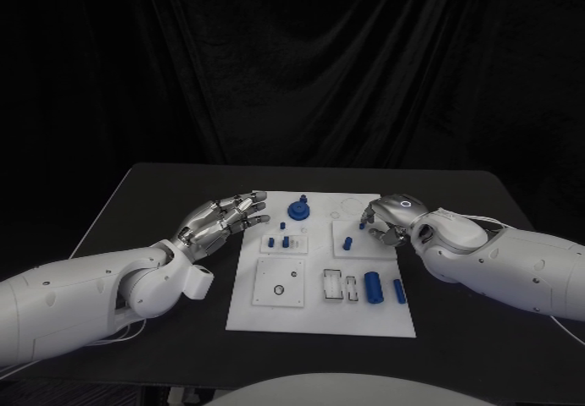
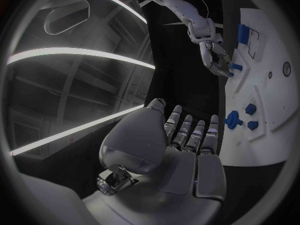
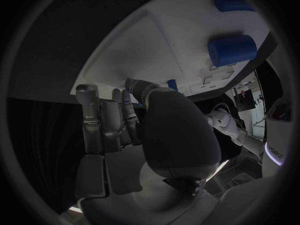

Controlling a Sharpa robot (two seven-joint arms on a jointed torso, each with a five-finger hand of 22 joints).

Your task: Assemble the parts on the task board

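The flat white rectangular task board (image 1: 319, 321) is lying in the middle of the black table (image 1: 146, 194), and bare black tabletop is running along both of its long edges and beyond its far edge. My left hand (image 1: 223, 222) is hovering just off the board's left edge, near the far corner, with its fingers stretched out nearly straight and a little apart, holding nothing (the wrist view shows the palm (image 2: 181, 160) flat, fingertips aimed at the board). Just inside that edge a round blue knob-like part (image 1: 298, 209) is standing, with small blue pegs (image 1: 286, 243) beside it.

My right hand (image 1: 388, 222) is reaching over the board's right edge at the far end, fingers curling downward around a small blue pin (image 1: 363, 225) there; whether the fingertips are actually gripping it I cannot tell. Toward the board's near end, a short blue cylinder (image 1: 373, 288) and a slimmer blue rod (image 1: 399, 290) are lying side by side, well apart from both my hands.
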